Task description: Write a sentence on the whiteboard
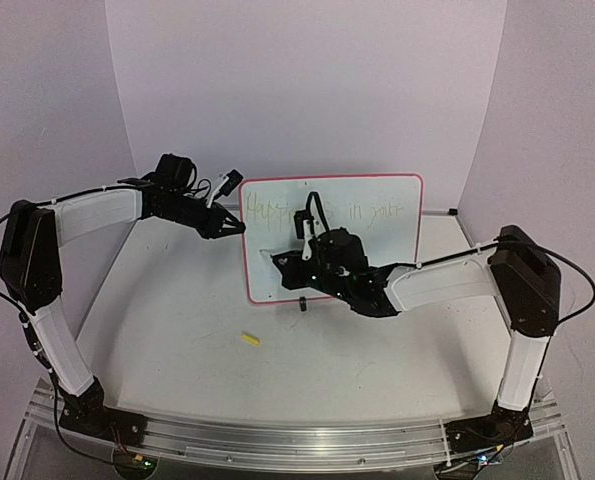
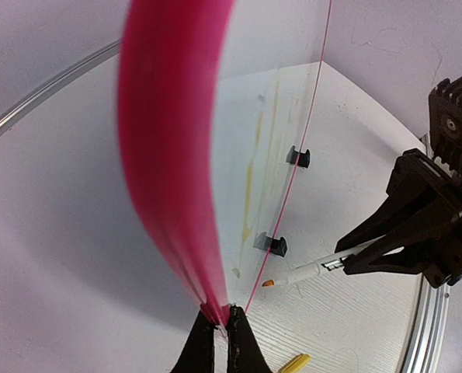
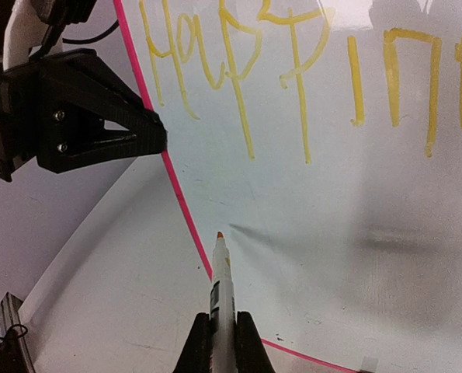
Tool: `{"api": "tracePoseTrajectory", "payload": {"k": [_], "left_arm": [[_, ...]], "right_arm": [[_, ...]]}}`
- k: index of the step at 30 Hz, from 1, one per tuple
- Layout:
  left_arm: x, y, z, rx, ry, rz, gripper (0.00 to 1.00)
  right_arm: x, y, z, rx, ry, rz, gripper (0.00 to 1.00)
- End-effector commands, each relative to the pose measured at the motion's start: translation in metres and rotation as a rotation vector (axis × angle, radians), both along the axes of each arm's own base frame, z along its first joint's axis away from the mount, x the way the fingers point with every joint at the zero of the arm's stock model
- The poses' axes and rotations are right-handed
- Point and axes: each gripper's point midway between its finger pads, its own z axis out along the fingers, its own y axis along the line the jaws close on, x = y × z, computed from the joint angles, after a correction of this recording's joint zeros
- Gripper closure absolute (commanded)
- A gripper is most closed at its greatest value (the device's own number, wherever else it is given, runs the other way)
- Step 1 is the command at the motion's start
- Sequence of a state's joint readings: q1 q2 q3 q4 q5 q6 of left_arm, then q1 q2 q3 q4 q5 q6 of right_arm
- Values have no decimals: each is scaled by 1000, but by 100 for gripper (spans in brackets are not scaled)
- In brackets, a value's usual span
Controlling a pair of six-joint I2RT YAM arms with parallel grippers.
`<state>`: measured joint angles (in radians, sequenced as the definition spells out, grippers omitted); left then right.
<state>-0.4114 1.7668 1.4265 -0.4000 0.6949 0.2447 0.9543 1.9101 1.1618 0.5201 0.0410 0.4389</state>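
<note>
Pink-edged and upright, the whiteboard (image 1: 377,250) stands on the table (image 1: 177,340) in the overhead view. The left gripper (image 1: 235,224) is clenched on its left edge near the upper corner. The right gripper (image 1: 307,245) hangs in front of the board's face, grasping a white marker (image 1: 303,238). The sentence (image 1: 382,212) runs faint and yellow-green along the top, above that gripper, which hides its middle letters. A small yellow cap (image 1: 250,340) lies on the table below and to the left of the right gripper, well apart from the board. In the left wrist view, the left gripper (image 2: 223,318) has its fingers pressed together on the pink border, and the whiteboard (image 2: 238,155) stretches away from them edge-on. Two black clip feet (image 2: 273,245) sit on its lower edge to the right of the fingers. Further right, the right gripper (image 2: 345,260) points the marker (image 2: 308,272) toward the board. The cap (image 2: 294,363) lies just right of the left fingers. In the right wrist view, the right gripper (image 3: 220,322) is closed on the marker (image 3: 221,276), whose orange tip lies over the white face, just inside the pink border near the lower left corner. Whether it touches cannot be told. The sentence (image 3: 293,78) shows "Happine" above the tip, and the left gripper (image 3: 149,136) pinches the edge up and to the left.
</note>
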Motion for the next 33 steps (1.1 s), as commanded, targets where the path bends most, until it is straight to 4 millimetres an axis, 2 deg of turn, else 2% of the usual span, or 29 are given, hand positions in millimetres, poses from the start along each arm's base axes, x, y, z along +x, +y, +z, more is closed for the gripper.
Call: {"api": "tracePoseTrajectory", "payload": {"k": [1,11,21,33], "left_arm": [[-7,-4,21,-11,-74,-28,100],[-6,-4,19,-11,-72,-27,100],[-6,-5,19,-11,-71,-29,100],[-6,-5,22,-14,-76,-29,100]], "right_arm": [[16,0,12,10,-38,-76,100],[17,15,-6,-42,-14,-26,100],[10,5,-26,-72,30,-34,100],[11,0,-26,-82,29,-55,100]]}}
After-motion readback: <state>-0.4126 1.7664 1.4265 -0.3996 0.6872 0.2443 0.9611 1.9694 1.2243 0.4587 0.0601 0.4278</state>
